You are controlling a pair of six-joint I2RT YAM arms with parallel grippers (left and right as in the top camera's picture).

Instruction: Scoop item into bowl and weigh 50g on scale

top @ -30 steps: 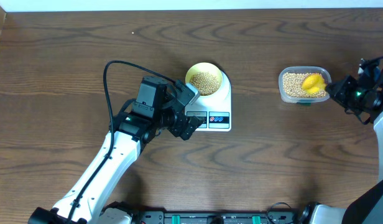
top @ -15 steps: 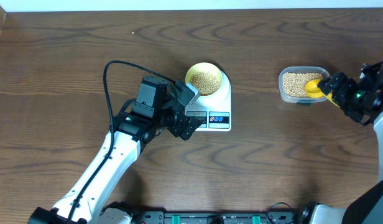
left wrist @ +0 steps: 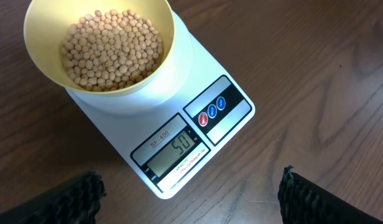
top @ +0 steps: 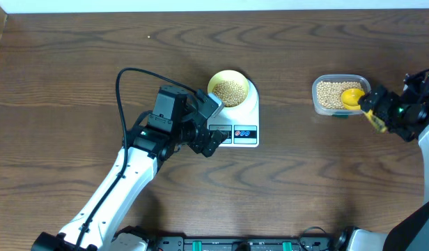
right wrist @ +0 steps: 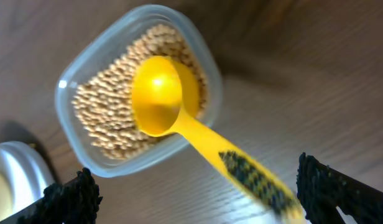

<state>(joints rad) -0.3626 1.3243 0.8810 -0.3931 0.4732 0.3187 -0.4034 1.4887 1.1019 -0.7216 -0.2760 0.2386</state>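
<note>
Brown wooden table holds the scale, display reading 50, with the bowl of beans on its platform; left pincer hovers wide open before it, right pincer gapes wide around the scoop handle beside the tub.

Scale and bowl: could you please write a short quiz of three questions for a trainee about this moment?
1. Fill in: the bowl stands on the scale, and the display reads ___.
2. Where does the head of the yellow scoop lie? A) in the bowl B) in the clear tub C) on the scale
3. True or false: the bowl is empty.
Key: 1) 50; 2) B; 3) false.
</note>
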